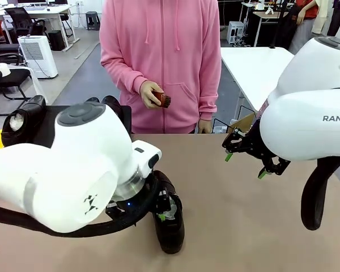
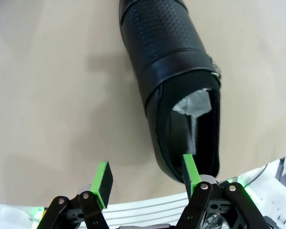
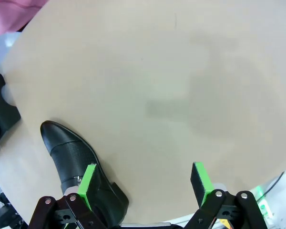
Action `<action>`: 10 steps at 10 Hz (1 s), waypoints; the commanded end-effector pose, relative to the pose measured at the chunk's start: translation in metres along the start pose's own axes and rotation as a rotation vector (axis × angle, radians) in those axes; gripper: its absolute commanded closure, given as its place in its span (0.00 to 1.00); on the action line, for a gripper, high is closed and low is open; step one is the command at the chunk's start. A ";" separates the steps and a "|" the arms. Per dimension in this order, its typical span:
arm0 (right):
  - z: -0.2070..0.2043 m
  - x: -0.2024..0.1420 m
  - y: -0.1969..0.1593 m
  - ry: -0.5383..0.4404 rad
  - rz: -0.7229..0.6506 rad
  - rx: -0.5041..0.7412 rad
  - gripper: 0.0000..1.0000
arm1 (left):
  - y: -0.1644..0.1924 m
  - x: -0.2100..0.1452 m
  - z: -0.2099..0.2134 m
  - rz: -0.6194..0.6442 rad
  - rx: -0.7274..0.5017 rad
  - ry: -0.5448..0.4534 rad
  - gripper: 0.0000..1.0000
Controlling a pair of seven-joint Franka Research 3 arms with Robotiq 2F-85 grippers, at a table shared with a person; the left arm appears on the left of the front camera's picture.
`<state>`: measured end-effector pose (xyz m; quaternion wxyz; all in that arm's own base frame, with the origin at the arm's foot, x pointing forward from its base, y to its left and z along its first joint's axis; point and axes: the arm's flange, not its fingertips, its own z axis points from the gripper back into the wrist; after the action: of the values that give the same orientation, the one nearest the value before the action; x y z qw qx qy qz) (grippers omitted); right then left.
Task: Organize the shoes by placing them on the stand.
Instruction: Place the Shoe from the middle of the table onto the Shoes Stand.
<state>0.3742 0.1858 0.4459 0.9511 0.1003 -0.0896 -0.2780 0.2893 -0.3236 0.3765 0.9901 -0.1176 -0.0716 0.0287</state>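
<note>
**Loose shoe at the near edge; both sets of jaws released**

Take the loose shoe (image 2: 174, 90) as your landmark. It lies on the tan worktop (image 1: 226, 226) near the robot's edge, directly under the left gripper (image 2: 145, 174). In the left wrist view one green pad sits at the heel rim of this shoe and the other stands clear to one side, so the jaws are spread and grasp nothing. The right gripper (image 1: 246, 164) hangs above bare worktop well to the right of the shoe, its jaws likewise released and empty.

Handling, in my judgement: the leather is glossy and likely slippery on its flanks, while the heel counter and collar look stiff. You should take hold across the heel rim, one pad inside the opening and one outside. The shoe should be moderately light.

Contents: white crumpled paper (image 2: 195, 102) fills the shoe's opening; it is soft and may shift or be pinched.

The stand (image 1: 51, 127) lies far to the left of the shoe, carrying another shoe (image 1: 22, 120) with paper inside. The person beyond holds a small brush (image 1: 162, 100).
</note>
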 end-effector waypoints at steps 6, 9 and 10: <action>0.000 0.004 0.002 0.012 0.016 0.024 0.00 | -0.008 0.018 -0.040 0.051 0.062 0.049 0.70; 0.000 0.004 0.002 0.012 0.016 0.024 0.00 | -0.012 0.019 -0.042 0.046 0.055 0.074 1.00; 0.000 0.004 0.002 0.012 0.016 0.024 0.00 | -0.014 0.019 -0.042 0.042 0.053 0.083 1.00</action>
<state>0.3743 0.1858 0.4458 0.9514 0.1002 -0.0897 -0.2769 0.3114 -0.3412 0.3427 0.9934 -0.0999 -0.0343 0.0436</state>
